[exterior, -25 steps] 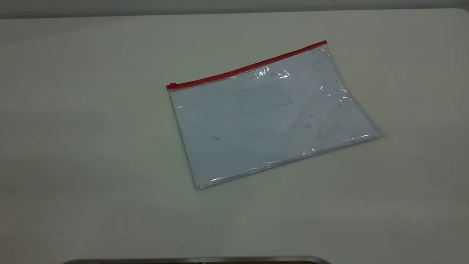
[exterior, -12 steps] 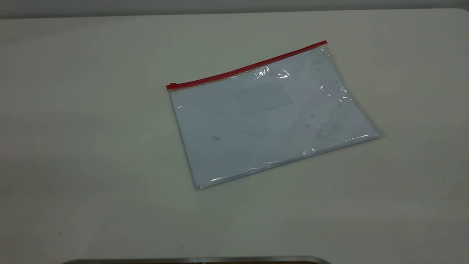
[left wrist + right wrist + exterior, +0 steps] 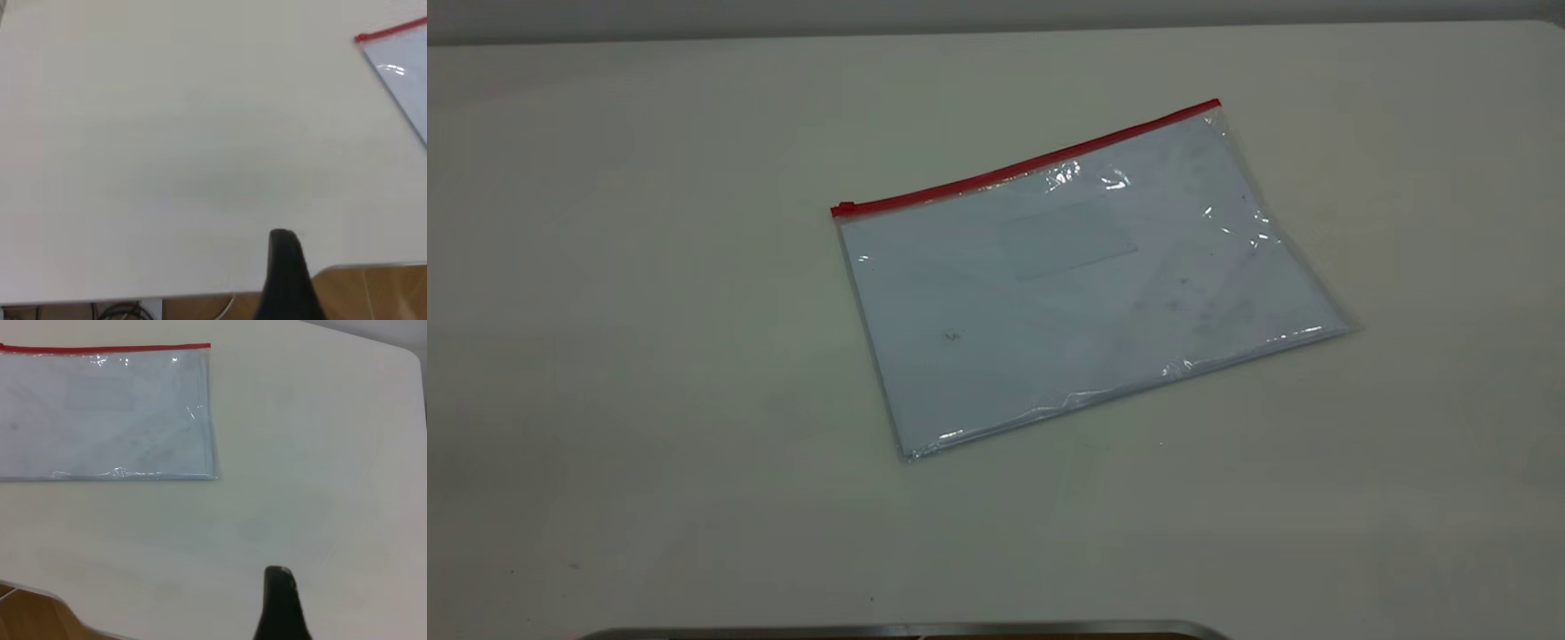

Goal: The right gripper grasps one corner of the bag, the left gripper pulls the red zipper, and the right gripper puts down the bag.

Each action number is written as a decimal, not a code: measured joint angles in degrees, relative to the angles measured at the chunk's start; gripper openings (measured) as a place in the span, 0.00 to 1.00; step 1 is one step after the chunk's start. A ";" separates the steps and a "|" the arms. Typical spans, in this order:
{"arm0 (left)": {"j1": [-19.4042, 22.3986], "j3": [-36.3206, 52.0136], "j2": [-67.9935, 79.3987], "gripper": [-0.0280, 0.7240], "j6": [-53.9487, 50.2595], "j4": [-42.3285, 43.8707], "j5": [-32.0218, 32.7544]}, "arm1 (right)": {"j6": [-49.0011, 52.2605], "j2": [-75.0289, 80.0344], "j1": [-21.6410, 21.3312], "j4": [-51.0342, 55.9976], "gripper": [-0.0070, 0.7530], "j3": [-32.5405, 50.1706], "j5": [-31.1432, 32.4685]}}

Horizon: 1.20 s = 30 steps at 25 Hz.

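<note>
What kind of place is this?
Probably a robot test bench, not a home: a bare white table, one clear bag with a red zipper laid out, and cables under the table edge.

No readable text, brand, number or sign anywhere, neither on the bag (image 3: 1085,284) nor on its blank label patch (image 3: 1065,237).

We saw a pale table (image 3: 649,356). On it the bag (image 3: 1085,293) lay flat, the red zipper (image 3: 1023,164) along its far edge.
</note>
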 joint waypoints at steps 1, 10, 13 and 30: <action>0.00 0.00 -0.06 0.82 0.00 0.00 -0.01 | 0.00 0.00 0.00 0.00 0.76 0.00 0.00; 0.00 0.00 -0.06 0.82 0.00 0.00 0.06 | 0.00 0.00 0.00 0.00 0.76 0.00 0.00; 0.00 0.00 -0.06 0.82 0.00 0.00 0.06 | 0.00 0.00 0.00 0.00 0.76 0.00 0.00; 0.00 0.00 -0.06 0.82 0.00 0.00 0.12 | 1.48 0.00 4.60 -0.52 0.76 0.00 -0.07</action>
